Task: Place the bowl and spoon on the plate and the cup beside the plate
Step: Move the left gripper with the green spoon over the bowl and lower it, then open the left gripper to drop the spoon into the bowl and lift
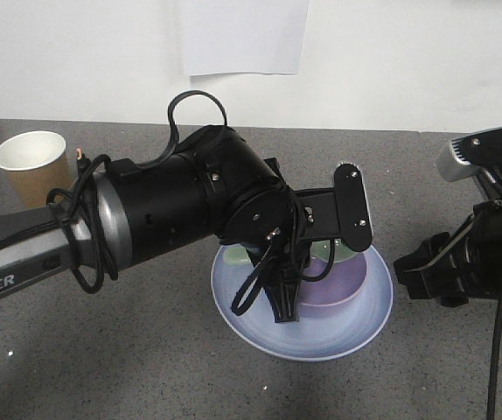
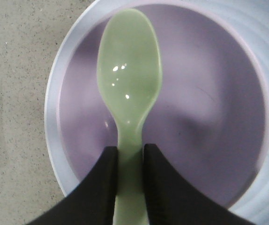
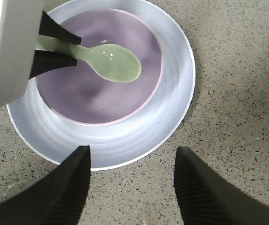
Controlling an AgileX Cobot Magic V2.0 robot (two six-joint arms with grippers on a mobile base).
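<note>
– Toward the front of the counter (image 1: 102,367), what do you count?

– One plate (image 1: 356,337), pale blue, lying flat about midway between the counter's left and right edges. One bowl (image 1: 343,284), lavender, sits upright inside it, with the plate's rim showing all round.

– And the spoon?

– One spoon (image 2: 130,75), mint green. Its scoop is face up over the hollow of the bowl, and its handle runs back into the left gripper (image 2: 130,152). The two black fingers (image 2: 97,187) are clamped on the handle, one on each side, just behind the neck.

– Does the scoop touch the bowl?

– I can't tell from where I stand. It's low over the bowl's floor, that's all I'd say.

– The other arm?

– The right gripper (image 3: 132,150) hangs over the counter just beside the plate, on the side toward the counter's right edge. Its two fingers stand wide apart, with only grey speckled counter between them.

– So two arms. Anything further back?

– One cup (image 1: 32,166), brown paper with a white inside, upright near the back left corner of the counter and well apart from the plate. The left arm (image 1: 146,210) crosses in front of its lower part. Behind the back edge there's a white wall (image 1: 408,61) with one sheet of paper (image 1: 242,35) hanging on it.
</note>
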